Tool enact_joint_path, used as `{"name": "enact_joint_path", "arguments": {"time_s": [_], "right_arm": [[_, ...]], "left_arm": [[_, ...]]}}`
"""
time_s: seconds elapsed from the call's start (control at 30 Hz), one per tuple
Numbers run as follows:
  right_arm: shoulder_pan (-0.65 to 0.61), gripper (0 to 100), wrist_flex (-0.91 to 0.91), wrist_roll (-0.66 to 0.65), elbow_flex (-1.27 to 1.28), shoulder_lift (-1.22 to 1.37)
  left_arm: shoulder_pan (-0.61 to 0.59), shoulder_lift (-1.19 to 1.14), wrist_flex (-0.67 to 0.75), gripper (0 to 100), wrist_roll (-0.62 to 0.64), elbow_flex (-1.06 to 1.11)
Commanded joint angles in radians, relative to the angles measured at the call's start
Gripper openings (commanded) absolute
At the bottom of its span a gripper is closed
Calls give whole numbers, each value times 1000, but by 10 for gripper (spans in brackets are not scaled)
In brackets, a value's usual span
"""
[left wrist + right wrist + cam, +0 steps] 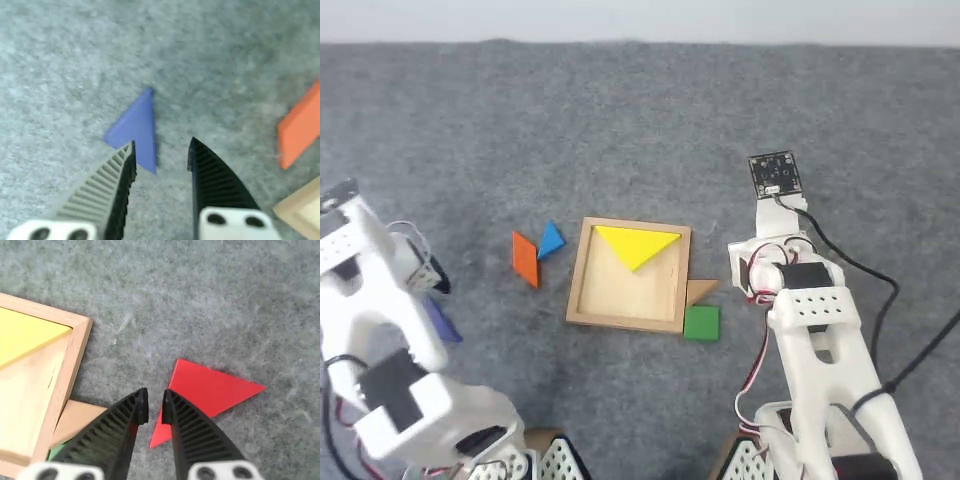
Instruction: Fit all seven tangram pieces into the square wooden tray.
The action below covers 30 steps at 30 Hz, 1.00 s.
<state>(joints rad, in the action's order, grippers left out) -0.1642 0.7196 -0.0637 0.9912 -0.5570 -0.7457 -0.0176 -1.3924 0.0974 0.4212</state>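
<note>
Left fingers gape over grey felted carpet.

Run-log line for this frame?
tray: yellow triangle inside | left gripper: open over blue-violet triangle | right gripper: narrowly open over red triangle

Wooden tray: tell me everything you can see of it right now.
The tray is a square of pale wood with a raised rim, lying flat on the grey carpet. A yellow triangle sits inside, long side along the far rim; the remaining floor is bare. A tan triangle lies against its right wall outside, a green square by the near right corner.
</note>
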Motion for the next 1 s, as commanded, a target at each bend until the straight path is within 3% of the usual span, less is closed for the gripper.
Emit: {"name": "enact_joint_path", "arguments": {"time_s": [0.0,0.33,0.97], "right_arm": [[-1,61,8,-9,-11,-45],[-2,61,8,-9,-11,-45],[-1,62,8,-9,-11,-50]], "left_arm": [[40,58,3,159,12,36],[-178,55,54,159,6,73],[-170,54,245,159,58,214]]}}
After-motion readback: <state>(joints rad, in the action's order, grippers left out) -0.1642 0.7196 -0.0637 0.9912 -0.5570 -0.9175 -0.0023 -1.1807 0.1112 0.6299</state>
